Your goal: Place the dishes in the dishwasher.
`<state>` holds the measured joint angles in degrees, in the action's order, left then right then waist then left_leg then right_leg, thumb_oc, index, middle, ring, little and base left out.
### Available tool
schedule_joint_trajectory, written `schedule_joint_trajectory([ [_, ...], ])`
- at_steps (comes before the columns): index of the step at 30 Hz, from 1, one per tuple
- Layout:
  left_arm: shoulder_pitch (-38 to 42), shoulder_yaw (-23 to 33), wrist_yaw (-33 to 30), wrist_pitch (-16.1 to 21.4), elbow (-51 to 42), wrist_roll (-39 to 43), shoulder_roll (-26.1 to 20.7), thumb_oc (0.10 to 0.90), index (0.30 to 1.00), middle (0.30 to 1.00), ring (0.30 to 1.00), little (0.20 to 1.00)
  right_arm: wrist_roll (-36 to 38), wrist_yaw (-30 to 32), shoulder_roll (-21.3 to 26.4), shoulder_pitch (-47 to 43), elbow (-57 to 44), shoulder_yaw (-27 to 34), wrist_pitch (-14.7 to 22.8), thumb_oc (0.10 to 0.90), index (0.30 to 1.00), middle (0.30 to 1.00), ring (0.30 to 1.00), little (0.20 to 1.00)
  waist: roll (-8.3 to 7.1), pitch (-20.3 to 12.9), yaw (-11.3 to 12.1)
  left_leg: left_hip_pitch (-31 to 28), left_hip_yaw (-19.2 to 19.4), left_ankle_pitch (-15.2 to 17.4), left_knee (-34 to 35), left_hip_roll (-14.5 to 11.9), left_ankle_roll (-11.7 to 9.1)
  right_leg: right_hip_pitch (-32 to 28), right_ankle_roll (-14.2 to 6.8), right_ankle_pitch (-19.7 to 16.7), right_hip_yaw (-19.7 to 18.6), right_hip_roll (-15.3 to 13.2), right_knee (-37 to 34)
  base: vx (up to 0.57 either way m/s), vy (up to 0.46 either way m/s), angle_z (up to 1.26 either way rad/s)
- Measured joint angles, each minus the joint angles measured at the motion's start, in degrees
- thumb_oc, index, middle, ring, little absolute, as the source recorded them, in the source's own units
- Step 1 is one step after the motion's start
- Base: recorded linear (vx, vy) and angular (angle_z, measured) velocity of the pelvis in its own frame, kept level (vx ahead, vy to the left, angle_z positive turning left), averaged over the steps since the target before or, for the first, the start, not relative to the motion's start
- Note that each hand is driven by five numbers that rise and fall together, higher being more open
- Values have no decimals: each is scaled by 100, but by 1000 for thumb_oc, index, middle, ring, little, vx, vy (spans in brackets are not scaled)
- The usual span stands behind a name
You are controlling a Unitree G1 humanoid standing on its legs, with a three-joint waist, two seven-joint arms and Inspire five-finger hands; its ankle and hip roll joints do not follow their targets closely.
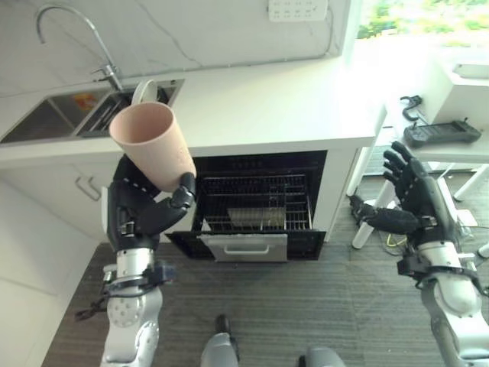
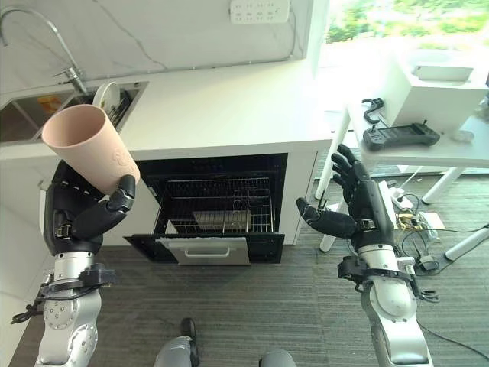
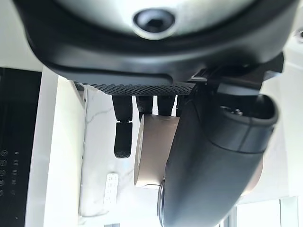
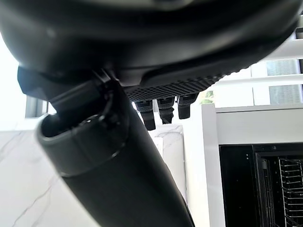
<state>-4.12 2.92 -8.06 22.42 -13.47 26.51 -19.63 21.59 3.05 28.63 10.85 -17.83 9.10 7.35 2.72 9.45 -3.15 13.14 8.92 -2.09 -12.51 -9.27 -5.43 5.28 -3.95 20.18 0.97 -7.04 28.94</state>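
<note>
The left hand (image 1: 141, 210) has its fingers and thumb wrapped round a pale pink cup (image 1: 153, 145), held up and tilted in front of the white counter (image 1: 267, 107) near the sink (image 1: 46, 118). Below the counter the dishwasher (image 1: 256, 206) stands open, its wire rack (image 1: 256, 200) showing. The right hand (image 2: 355, 202) hangs off to the side with fingers spread and empty.

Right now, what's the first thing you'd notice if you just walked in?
The big pink cup, held up high and tilted in the left hand, in front of the white counter. Below the counter, the dishwasher stands open with its wire rack showing. The right hand waits open, off to the side.
</note>
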Motion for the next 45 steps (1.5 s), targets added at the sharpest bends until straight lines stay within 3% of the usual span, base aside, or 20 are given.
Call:
schedule_joint_trajectory([
  [2,208,8,-8,-64,12,-51,-21,400,300,300,300,300,96,-2,-318,73,-56,-28,-7,800,900,900,900,900,-268,-57,1,-48,215,54,-167,380,286,-158,-253,-19,45,-430,-120,236,206,-7],
  [5,469,6,22,-150,-5,-222,-196,400,300,300,300,300,107,2,-555,-59,-251,-201,-7,800,900,900,900,900,-306,-65,31,-181,326,317,-302,749,672,-496,-400,-555,276,-841,-511,270,264,13],
  [7,558,5,13,-209,3,-260,-276,400,300,300,300,300,96,28,-683,-138,-259,-316,-12,800,900,900,900,900,-287,-69,63,-316,282,521,-332,806,770,-636,-523,-948,344,-859,-505,235,252,11],
  [9,539,-8,11,-212,-2,-333,-281,400,300,300,300,300,58,28,-878,-136,-265,-405,-10,800,900,900,900,900,-267,-60,22,-514,274,721,-302,838,836,-349,-582,-1383,213,-879,252,147,111,6],
  [10,534,-3,-10,-221,-6,-393,-287,400,300,300,300,300,-2,18,-873,-76,-272,-443,-10,800,900,900,900,900,-299,-72,23,-561,315,780,-294,854,871,-8,-560,-1364,98,-811,874,214,-94,-22],
  [11,484,6,-47,-260,-16,-455,-319,400,300,300,300,300,-26,16,-863,-25,-273,-510,-6,800,900,900,900,900,-294,-66,24,-638,412,778,-154,855,856,380,-418,-1078,315,-629,941,152,-173,-35],
  [12,475,1,-45,-271,-16,-481,-403,400,300,300,300,300,-74,23,-831,1,-263,-537,-5,800,900,900,900,900,-305,-69,22,-633,500,759,-92,853,858,412,-286,-976,636,-547,177,101,-282,-41],
  [14,478,5,-47,-322,-11,-490,-433,400,300,300,300,300,-73,21,-778,-19,-246,-531,2,800,900,900,900,900,-364,-49,24,-597,516,755,-121,921,891,470,-284,-968,790,-525,-840,34,-273,-28],
  [17,344,-48,-3,-377,46,-495,-439,400,300,300,300,300,74,-120,-757,-30,-235,-612,8,800,900,900,900,900,-549,40,-53,-545,548,825,-239,1012,868,877,-376,-1172,506,-845,-806,116,-273,4],
  [19,234,-225,-72,-418,129,-517,-392,400,300,300,300,300,181,-182,-745,-68,-196,-804,-9,800,900,900,900,900,-619,47,13,-535,504,940,-371,919,668,793,-406,-1410,427,-759,-900,165,-307,9],
  [20,189,-353,-80,-496,124,-670,-395,400,300,300,300,300,359,-278,-701,-95,-196,-918,-26,800,900,900,900,900,-612,50,27,-570,418,902,-344,819,543,764,-386,-1588,453,-664,-877,269,-342,9],
  [21,97,-418,-101,-515,108,-922,-400,400,300,300,300,300,603,-471,-653,-188,-196,-998,-74,800,900,900,900,900,-550,36,22,-674,352,853,-220,617,396,734,-238,-1497,535,-435,-831,235,-263,3],
  [27,39,-627,-399,-493,47,-1577,-405,400,300,300,300,300,1530,-670,-556,-211,-221,-830,-142,800,900,900,900,900,-423,4,-98,-830,326,609,-3,325,149,937,142,-1100,615,-160,-271,67,-126,-6],
  [30,128,-987,-571,-490,139,-1893,-377,400,300,300,300,300,2008,-829,-524,-394,-215,-1007,-239,800,900,900,900,900,-299,-53,-120,-857,313,565,14,158,90,977,283,-1005,659,0,-133,33,-72,-6],
  [34,271,-1398,-779,-478,278,-2510,-381,400,300,300,300,300,2245,-950,-495,-647,-224,-1366,-300,800,900,900,900,900,-245,-76,-114,-1004,308,477,167,136,-40,924,342,-933,694,28,-39,16,-15,3],
  [41,468,-1917,-1250,-445,768,-2958,-385,400,300,300,300,300,2364,-891,-531,-674,-222,-2009,-306,800,900,900,900,900,-167,-210,-110,-953,201,476,174,155,-31,943,334,-853,731,-13,70,1,14,6],
  [45,468,-2138,-1293,-445,784,-3022,-385,400,300,300,300,300,2362,-827,-567,-673,-222,-2143,-305,800,900,900,900,900,-214,-336,-114,-925,201,465,173,160,-26,981,338,-855,732,-19,89,-24,38,1],
])
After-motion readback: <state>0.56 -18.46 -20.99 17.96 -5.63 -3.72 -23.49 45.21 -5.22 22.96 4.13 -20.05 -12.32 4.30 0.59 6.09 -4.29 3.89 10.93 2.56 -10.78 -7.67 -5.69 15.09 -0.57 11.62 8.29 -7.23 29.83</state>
